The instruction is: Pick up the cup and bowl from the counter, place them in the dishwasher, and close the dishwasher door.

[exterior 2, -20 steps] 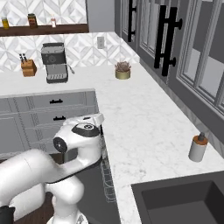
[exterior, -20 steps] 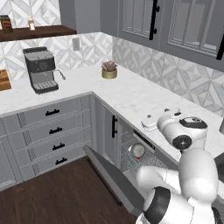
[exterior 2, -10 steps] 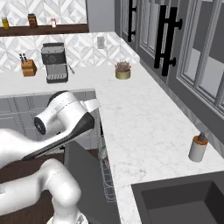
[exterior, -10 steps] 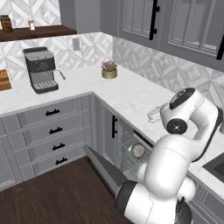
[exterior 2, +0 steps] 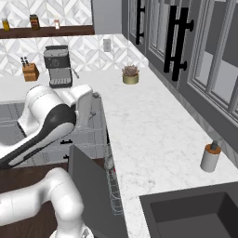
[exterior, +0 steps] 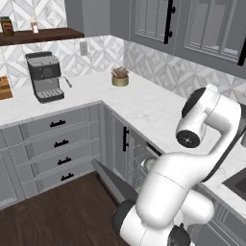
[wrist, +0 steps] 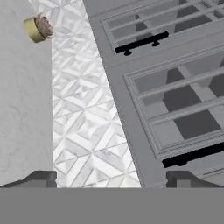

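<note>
The L-shaped white marble counter (exterior: pixel 144 103) serves as the landmark. In the left base view it runs from the espresso machine (exterior: pixel 45 77) at its far left end, round the corner past the small yellow plant pot (exterior: pixel 119 78), toward the arm. The right base view shows further parts of the counter: the dark sink (exterior 2: pixel 195 216) set into its near end and the steel soap dispenser (exterior 2: pixel 210 157) standing by the wall behind the sink, plus a knife block (exterior 2: pixel 30 71) beside the espresso machine (exterior 2: pixel 58 66).

Under the counter, the dishwasher (exterior: pixel 144 161) stands open, its grey wire rack visible, with a pale round piece resting in the rack; I cannot tell from here whether that is the bowl. The dishwasher door (exterior: pixel 115 180) hangs down and outward from the counter's front edge; in the right base view its dark inner face (exterior 2: pixel 95 190) shows beside the rack wires. The cup cannot be made out on the counter.

The hand view looks across the counter (wrist: pixel 22 100) at the patterned backsplash, the glass-fronted wall cabinets (wrist: pixel 175 100) with black handles, and the plant pot (wrist: pixel 37 28). The gripper (wrist: pixel 111 178) has its two dark fingertips (wrist: pixel 41 178) spread wide apart, with nothing between them.
</note>
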